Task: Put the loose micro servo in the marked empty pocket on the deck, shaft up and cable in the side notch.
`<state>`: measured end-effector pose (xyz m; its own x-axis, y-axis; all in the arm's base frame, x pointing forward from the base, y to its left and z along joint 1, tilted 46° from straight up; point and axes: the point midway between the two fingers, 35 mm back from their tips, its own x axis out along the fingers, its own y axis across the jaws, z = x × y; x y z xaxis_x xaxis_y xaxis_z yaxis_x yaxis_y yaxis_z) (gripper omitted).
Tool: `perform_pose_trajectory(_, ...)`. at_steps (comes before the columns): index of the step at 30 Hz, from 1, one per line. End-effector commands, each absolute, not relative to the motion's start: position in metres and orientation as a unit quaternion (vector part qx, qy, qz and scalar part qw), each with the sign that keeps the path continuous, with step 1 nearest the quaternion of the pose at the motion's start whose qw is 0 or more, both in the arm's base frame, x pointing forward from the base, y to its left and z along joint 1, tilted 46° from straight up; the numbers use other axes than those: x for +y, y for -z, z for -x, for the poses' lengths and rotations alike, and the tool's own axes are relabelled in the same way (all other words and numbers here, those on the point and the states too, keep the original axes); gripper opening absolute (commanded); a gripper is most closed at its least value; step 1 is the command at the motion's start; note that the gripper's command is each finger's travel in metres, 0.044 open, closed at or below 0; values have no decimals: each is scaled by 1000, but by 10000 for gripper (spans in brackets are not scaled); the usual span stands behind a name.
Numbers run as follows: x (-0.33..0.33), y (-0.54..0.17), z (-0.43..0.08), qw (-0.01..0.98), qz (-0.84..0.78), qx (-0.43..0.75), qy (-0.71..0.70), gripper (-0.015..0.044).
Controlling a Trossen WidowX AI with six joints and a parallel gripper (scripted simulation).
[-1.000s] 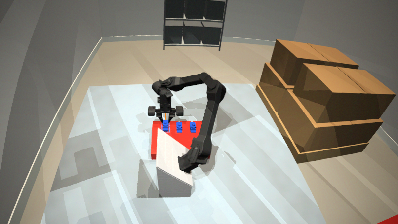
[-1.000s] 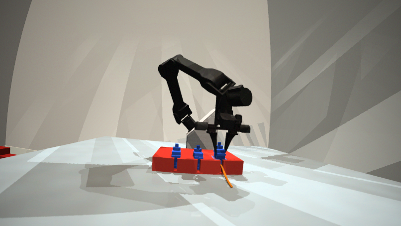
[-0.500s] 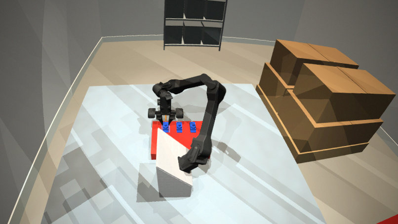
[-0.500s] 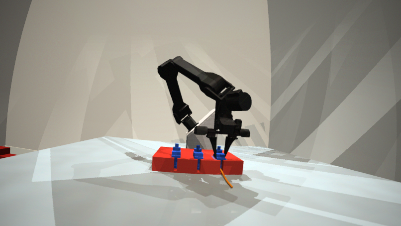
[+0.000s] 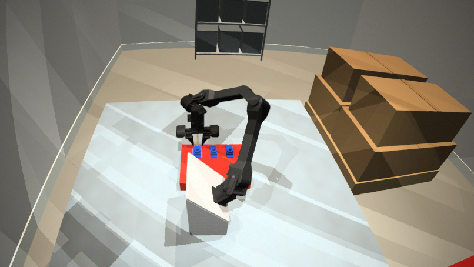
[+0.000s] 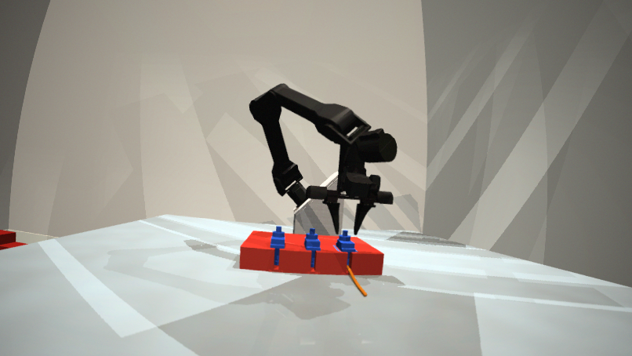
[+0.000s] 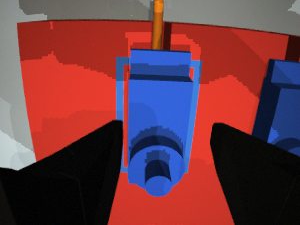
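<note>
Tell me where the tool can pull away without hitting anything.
Straight up is free: the tool stands open above the seated servo, with bare gaps between it and the fingers. The neighbouring servo crowds one side; the white wedge block crowds the deck behind.
</note>
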<state>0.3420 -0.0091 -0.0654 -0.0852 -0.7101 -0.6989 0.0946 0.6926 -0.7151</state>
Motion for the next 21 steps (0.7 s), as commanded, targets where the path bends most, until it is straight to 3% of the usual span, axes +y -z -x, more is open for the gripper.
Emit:
perform_pose_trajectory(1,-3,59,-343,639,228,663,316,187)
perform_pose_trajectory(2,-3,59,-343,639,228,663,316,187)
perform_pose_trajectory(6,14,52,-324,641,229,663,312,292)
perform_pose_trajectory(12,56,22,-252,638,227,666,313,440)
perform_pose_trajectory(21,69,10,-245,638,228,666,312,440)
